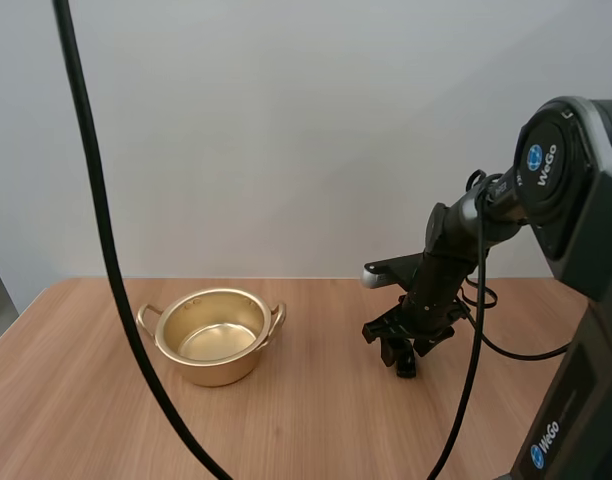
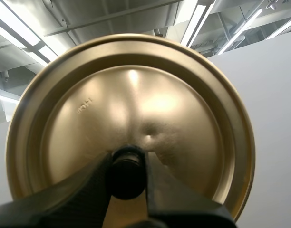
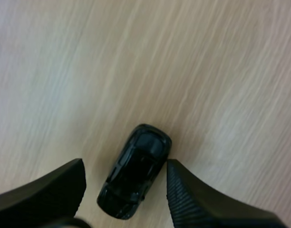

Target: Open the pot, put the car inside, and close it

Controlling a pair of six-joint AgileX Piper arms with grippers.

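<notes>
Right claw (image 1: 405, 362) hangs low over the table (image 1: 316, 425), on the right side, with its fingers pointing down. From the right wrist view this claw (image 3: 125, 167) is spread wide. One black finger (image 3: 50, 190) is on each side of the car (image 3: 136, 175), and the ribbed finger (image 3: 193, 194) is just beside it. I cannot tell if that finger touches the car. The car is small, black and shiny. It lies on the bare wood between the two fingers.

Left claw (image 2: 128, 175) pinches the black knob (image 2: 128, 166) of the lid (image 2: 136, 99). The lid is round and gold, and the claw holds it up in the air, away from the table.

The pot (image 1: 218, 372) is gold with two little handles. It sits on the left part of the table, well apart from the right claw. It is open, and its inside is bare.
</notes>
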